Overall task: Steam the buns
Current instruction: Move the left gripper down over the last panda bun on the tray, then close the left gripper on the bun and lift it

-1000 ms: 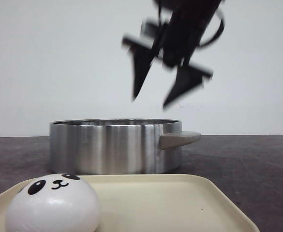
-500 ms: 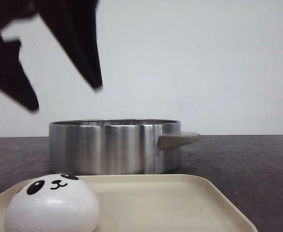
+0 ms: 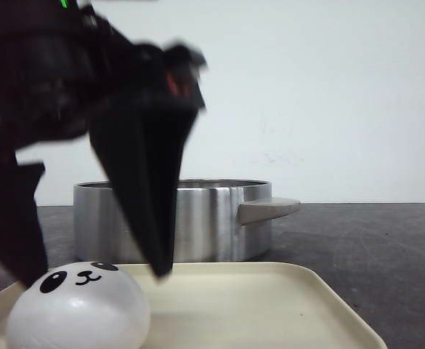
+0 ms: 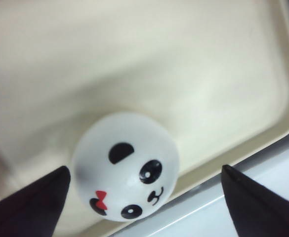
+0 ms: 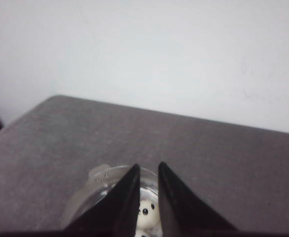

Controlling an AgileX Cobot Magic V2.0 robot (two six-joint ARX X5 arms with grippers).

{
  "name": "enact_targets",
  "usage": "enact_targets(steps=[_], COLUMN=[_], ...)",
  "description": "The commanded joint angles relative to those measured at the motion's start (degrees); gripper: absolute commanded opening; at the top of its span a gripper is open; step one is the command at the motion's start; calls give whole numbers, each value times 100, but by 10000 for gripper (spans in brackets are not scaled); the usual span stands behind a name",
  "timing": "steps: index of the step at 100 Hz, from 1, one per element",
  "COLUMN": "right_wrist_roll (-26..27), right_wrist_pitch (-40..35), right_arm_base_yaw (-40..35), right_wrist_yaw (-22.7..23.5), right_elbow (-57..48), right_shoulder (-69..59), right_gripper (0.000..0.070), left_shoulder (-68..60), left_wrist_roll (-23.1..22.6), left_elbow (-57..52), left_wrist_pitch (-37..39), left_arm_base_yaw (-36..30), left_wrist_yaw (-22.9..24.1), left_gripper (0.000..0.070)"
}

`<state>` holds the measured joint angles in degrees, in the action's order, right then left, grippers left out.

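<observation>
One white panda bun (image 3: 78,309) sits at the near left corner of the cream tray (image 3: 270,305). It also shows in the left wrist view (image 4: 124,165), with a red bow by one ear. My left gripper (image 3: 96,276) is open, its fingers (image 3: 143,196) straddling the bun just above it without touching; in the left wrist view (image 4: 145,169) the tips stand either side of the bun. My right gripper (image 5: 147,168) hangs high over the steel pot (image 5: 97,180), fingers nearly together and empty. Another bun (image 5: 146,213) lies inside the pot.
The steel pot (image 3: 197,218), with a grey handle (image 3: 270,209) pointing right, stands just behind the tray on the dark table (image 3: 372,240). A white wall is behind. The tray's raised rim (image 4: 243,153) runs close to the bun.
The left gripper has moved away from over the pot. The left gripper has come down from the upper left to straddle the bun on the tray.
</observation>
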<state>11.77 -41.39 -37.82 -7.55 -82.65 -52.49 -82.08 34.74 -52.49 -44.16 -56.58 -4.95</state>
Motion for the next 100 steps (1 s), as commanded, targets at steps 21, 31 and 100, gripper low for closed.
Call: enact_targets(steps=[21,31,100], right_wrist_roll=[-70,-76,-127], right_wrist_pitch=[-74,-232,-391], right_arm_base_yaw=[-42,-42,-42], right_wrist_yaw=[-7,-9,-2], right_elbow=[-66,-66,-66], right_shoulder=[-22,-22,-24], right_gripper=[62,62,62], left_shoulder=[-706,-717,-225], left_wrist_roll=[-105,-280,-4164], left_elbow=[-79,-83,-2625], left_wrist_pitch=[142,190,-568], left_arm_base_yaw=[-103,-109,1154], left_wrist_yaw=[-31,-26,531], left_gripper=[298,4,6])
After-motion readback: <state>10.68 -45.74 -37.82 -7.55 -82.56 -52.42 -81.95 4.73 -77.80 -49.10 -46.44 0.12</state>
